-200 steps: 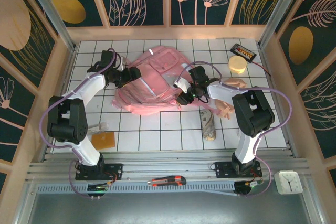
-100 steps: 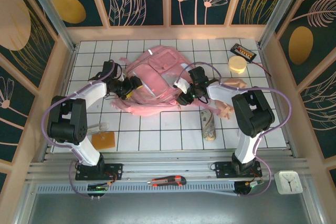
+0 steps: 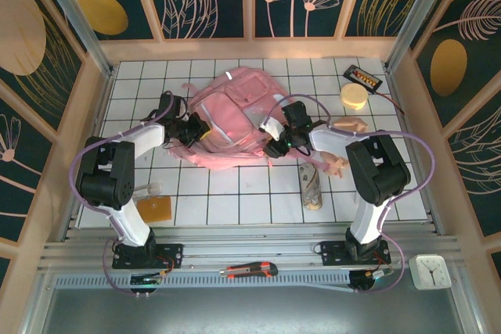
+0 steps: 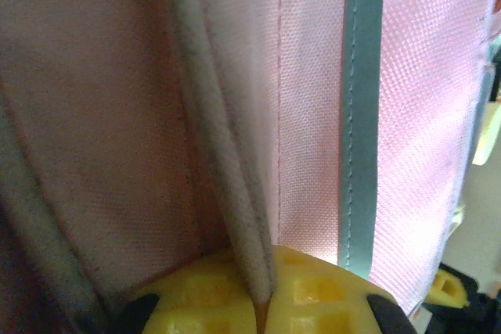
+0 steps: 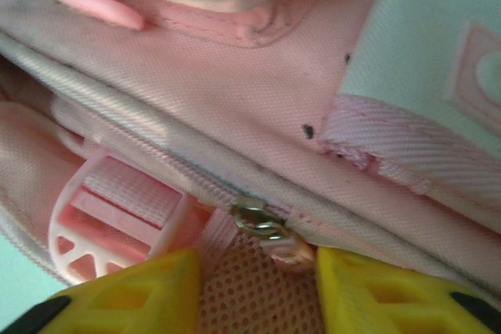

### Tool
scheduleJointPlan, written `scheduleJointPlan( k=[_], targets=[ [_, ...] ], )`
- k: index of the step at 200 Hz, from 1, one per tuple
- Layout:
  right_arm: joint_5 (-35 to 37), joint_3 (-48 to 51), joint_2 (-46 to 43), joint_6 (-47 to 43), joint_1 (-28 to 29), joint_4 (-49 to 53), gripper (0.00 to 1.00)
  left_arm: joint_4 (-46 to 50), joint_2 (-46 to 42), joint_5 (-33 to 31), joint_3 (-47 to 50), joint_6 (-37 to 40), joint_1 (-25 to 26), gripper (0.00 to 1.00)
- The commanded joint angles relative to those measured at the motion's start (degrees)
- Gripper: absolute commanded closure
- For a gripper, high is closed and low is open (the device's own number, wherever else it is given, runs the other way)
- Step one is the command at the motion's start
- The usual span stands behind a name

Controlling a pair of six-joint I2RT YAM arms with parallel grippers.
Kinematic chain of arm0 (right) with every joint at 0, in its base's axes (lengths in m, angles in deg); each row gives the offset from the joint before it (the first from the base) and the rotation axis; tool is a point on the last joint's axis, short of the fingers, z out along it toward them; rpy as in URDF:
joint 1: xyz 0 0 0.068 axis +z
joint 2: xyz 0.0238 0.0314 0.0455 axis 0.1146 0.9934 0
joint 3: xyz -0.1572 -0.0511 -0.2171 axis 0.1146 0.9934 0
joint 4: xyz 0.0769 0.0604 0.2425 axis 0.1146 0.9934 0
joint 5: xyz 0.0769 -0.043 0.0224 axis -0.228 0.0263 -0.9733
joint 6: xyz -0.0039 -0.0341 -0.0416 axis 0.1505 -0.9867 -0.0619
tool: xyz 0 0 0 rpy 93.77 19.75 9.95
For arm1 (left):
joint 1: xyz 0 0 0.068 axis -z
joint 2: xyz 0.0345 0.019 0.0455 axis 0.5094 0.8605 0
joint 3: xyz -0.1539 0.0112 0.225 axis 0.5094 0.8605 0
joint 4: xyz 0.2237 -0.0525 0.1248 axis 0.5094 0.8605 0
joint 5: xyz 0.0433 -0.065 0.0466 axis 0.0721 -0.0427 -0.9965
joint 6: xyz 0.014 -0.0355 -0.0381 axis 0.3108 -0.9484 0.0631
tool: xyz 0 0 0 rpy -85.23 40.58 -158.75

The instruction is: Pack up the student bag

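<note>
Top view: the student bag lies centre frame on the tiled table. My left claw is clamped on a seam fold at the bag's left edge. My right claw stands parted astride a metal zip pull. Print on the black device, upper right, is too small to read.

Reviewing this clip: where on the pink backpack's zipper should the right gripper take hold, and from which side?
Grip the zipper pull by the pink tab under its metal ring. It hangs off the zipper line of the backpack toward the right gripper, between its parted fingers, so come straight in from that side and pinch across the tab.
</note>
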Motion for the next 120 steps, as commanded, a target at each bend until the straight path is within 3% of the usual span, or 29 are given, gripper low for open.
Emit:
scheduleJointPlan(
  k=[1, 23, 87, 120],
  targets=[
    [-4.8, 3.9, -3.2, -1.4, -0.4, -1.6, 0.48, -8.3, -2.4, 5.1, 0.3, -6.9, 1.6, 1.0],
    [-7.5, 6.6, -6.4, -2.1, -1.8, -3.3, 0.43, -12.0, -6.4, 6.5, -1.7, -12.4, 1.6, 1.0],
    [-9.2, 11.1, -12.1, -0.3, -3.8, -9.5, 0.42, -17.4, -8.8, 10.2, -3.1, -20.0, 1.5, 1.0],
    [-10.6, 12.8, -13.8, 1.7, -5.5, -11.9, 0.45, -28.4, -9.1, 12.5, 0.0, -29.6, 1.4, 1.0]
  ],
)
